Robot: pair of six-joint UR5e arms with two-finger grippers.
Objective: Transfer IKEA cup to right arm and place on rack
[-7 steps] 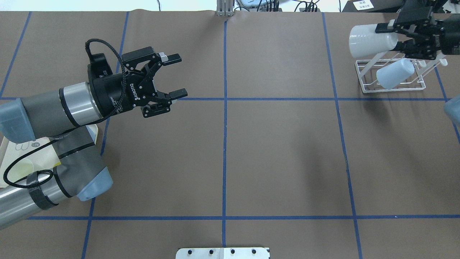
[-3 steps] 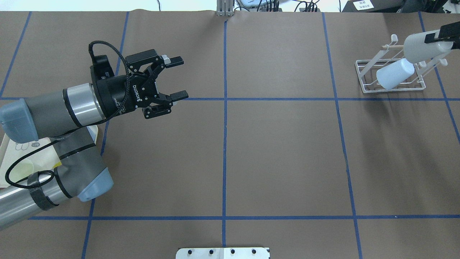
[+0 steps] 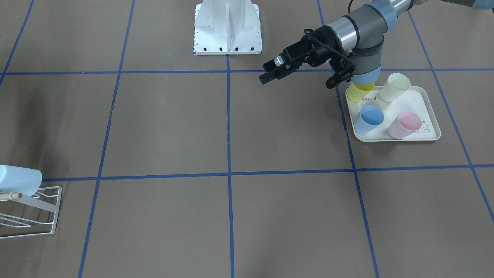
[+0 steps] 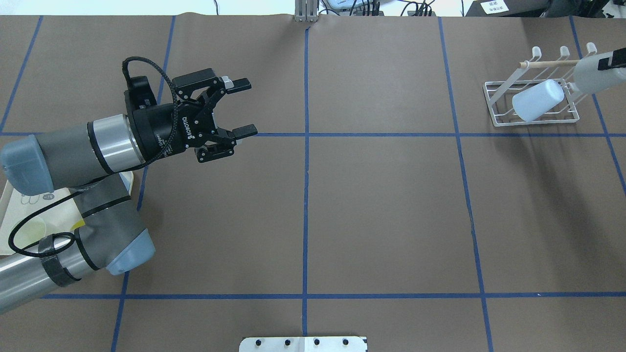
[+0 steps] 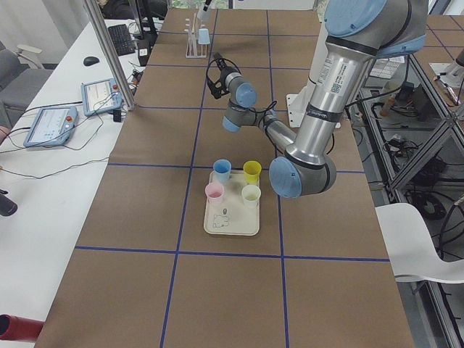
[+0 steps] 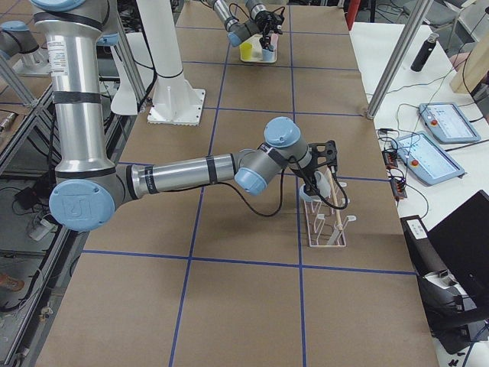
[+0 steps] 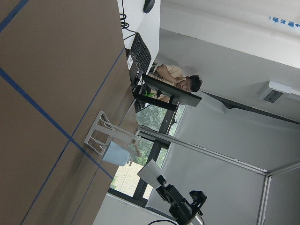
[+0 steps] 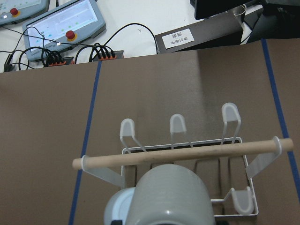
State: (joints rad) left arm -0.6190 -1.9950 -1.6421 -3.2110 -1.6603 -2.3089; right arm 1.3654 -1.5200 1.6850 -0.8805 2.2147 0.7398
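Note:
A pale grey IKEA cup point(image 4: 589, 78) hangs on its side at the far right edge, just right of the white wire rack point(image 4: 499, 115). My right gripper point(image 4: 611, 68) is shut on it; only one fingertip shows in the overhead view. The right wrist view has this cup point(image 8: 171, 197) close up, over the rack's wooden peg point(image 8: 183, 154). A pale blue cup point(image 4: 537, 100) lies tilted in the rack. My left gripper point(image 4: 242, 107) hovers open and empty over the left half of the table.
A cream tray point(image 3: 426, 96) on my left holds blue point(image 3: 369, 119), pink point(image 3: 404, 124), cream point(image 3: 394, 87) and yellow point(image 3: 359, 92) cups, partly under the left arm. The arm mount plate point(image 4: 303, 343) sits at the near edge.
The right gripper has carried the grey cup rightward, from over the rack's left part to the view's right edge. The left gripper has barely shifted and stays open.

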